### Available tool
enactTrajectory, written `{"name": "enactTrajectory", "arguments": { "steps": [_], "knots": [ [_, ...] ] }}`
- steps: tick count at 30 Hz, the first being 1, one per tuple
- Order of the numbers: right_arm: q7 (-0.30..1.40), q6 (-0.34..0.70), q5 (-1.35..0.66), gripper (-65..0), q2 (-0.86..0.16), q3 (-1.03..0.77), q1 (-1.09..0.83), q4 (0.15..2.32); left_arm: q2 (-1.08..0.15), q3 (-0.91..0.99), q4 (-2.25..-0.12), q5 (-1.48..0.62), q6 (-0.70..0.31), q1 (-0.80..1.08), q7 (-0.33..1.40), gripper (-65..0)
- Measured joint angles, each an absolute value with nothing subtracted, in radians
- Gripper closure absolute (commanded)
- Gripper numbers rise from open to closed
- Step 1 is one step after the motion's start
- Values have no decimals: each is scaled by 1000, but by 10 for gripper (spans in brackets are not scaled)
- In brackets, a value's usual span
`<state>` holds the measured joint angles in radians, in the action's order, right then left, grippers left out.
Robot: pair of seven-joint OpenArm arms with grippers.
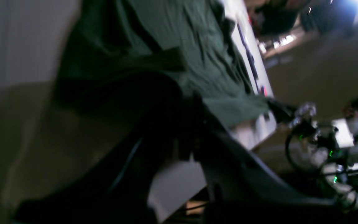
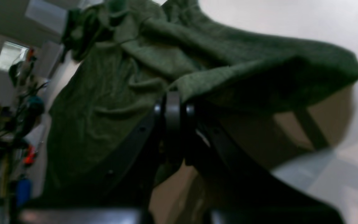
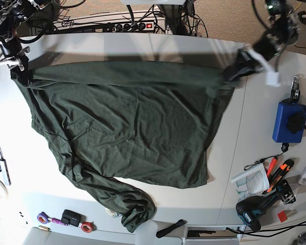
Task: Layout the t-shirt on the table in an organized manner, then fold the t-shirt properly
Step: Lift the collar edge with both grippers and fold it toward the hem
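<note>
— Where's the t-shirt (image 3: 127, 127)?
— Spread across the table (image 3: 229, 153), stretched between the two arms along its far edge. The body lies mostly flat but wrinkled, and one long sleeve is bunched at the near edge.
— What about the left gripper (image 3: 233, 71)?
— It sits at the shirt's corner on the base view's right, jaws pressed together on the cloth. Its wrist view is blurred, with only green fabric and the table edge clear.
— And the right gripper (image 2: 172, 99)?
— At the opposite corner, jaws pinching a fold of the shirt, which drapes over them, lifted off the table.
— Anything else nearby?
— A blue pouch (image 3: 288, 121) sits beside the shirt's right side, apart from it, and a drill (image 3: 257, 206) lies nearer the front.
</note>
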<state>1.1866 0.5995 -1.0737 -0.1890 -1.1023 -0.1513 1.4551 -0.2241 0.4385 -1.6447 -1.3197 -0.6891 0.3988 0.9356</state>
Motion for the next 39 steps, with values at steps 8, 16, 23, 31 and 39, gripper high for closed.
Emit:
{"name": "enactTrajectory", "arguments": {
  "steps": [8,16,23,31,39],
  "knots": [
    [1157,599,-1039,0,-191,-1080,-136,1455,-224,334,-1645,-1171,-686,276,850,0],
    [1057,584,-923,0,-191,-934,-133,1455,-224,405,-1645,-1171,-686,229,828,0],
    [1001,505,-783,0,-186,-896,-64,1455,-224,412,-1645,-1133,-636,226,802,0],
    [968,482,-735,0,-186,-896,-44,1455,-224,412,-1645,-1133,-634,224,761,0],
    [890,417,-651,0,-185,-896,-44,1455,-224,412,-1645,-1081,-634,221,738,0]
  ]
}}
